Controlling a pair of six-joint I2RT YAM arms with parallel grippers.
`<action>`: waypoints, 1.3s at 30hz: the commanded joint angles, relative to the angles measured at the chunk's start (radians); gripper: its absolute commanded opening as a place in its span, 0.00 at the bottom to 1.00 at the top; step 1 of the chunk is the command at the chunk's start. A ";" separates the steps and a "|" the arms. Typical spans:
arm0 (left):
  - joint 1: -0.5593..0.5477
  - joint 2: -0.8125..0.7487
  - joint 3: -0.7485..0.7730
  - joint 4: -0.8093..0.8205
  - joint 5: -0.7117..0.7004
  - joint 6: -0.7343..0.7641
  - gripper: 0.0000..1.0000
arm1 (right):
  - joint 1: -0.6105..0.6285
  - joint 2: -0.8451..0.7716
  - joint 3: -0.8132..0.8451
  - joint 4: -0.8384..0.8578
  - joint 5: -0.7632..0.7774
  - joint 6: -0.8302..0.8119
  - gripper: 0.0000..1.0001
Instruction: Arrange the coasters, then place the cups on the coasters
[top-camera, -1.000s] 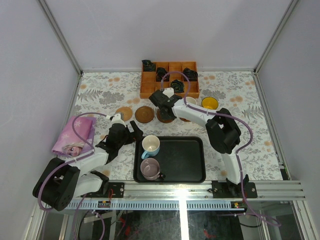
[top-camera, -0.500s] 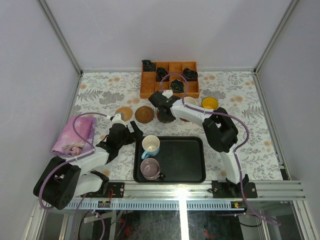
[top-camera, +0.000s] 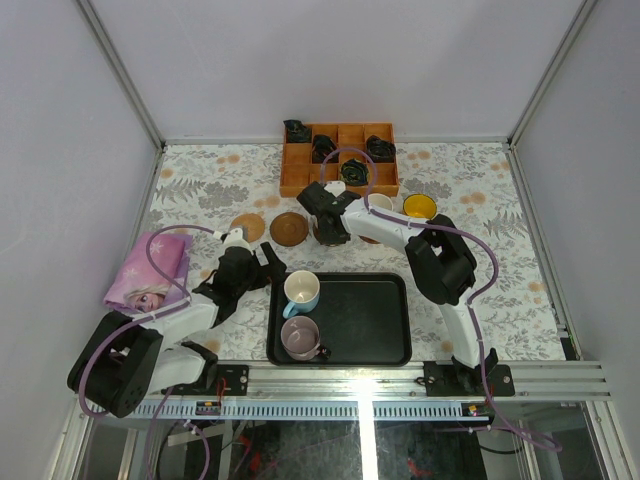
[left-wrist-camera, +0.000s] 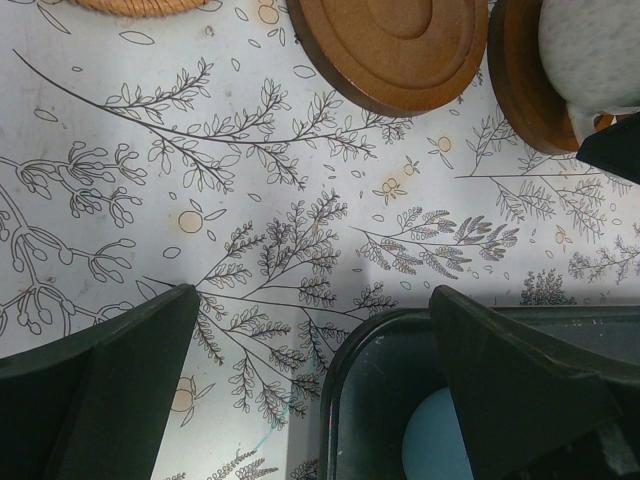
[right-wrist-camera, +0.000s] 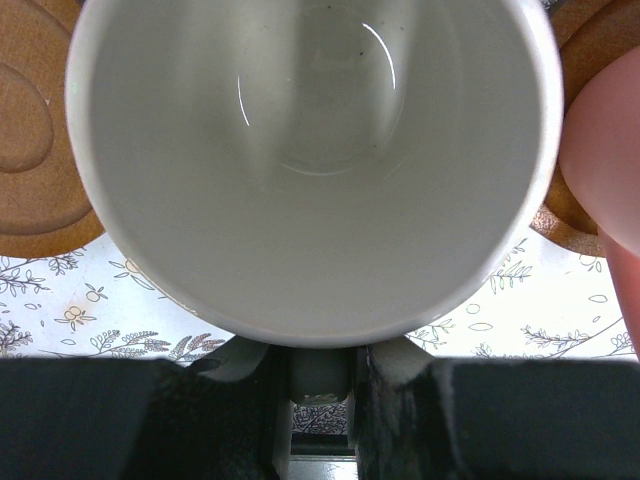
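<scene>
My right gripper (top-camera: 325, 213) is shut on the handle of the cream-white cup (right-wrist-camera: 310, 150), which is over a dark brown coaster (left-wrist-camera: 520, 85); whether the cup rests on it I cannot tell. A bare dark brown coaster (top-camera: 289, 229) and a tan coaster (top-camera: 247, 227) lie to its left. The pink cup (top-camera: 379, 204) and the yellow cup (top-camera: 419, 206) stand to its right. The light blue cup (top-camera: 301, 291) and the mauve-grey cup (top-camera: 300, 337) stand in the black tray (top-camera: 365, 320). My left gripper (top-camera: 266, 266) is open and empty at the tray's far left corner (left-wrist-camera: 345, 390).
An orange wooden grid box (top-camera: 299, 165) with dark bundles stands at the back. A pink printed cloth (top-camera: 150, 270) lies at the left. Walls close in the table on three sides.
The right arm's elbow has shifted a little to the left, with the cream-white cup still over the same coaster. The left arm has not moved.
</scene>
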 joint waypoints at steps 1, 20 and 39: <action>-0.005 0.001 0.029 0.010 -0.010 0.022 1.00 | -0.003 -0.018 0.017 0.027 0.008 0.019 0.12; -0.005 -0.009 0.028 0.008 -0.010 0.020 1.00 | 0.007 -0.055 -0.035 0.032 -0.013 0.028 0.44; -0.005 -0.011 0.026 0.004 -0.010 0.020 1.00 | 0.015 -0.093 -0.035 0.077 0.031 0.011 0.45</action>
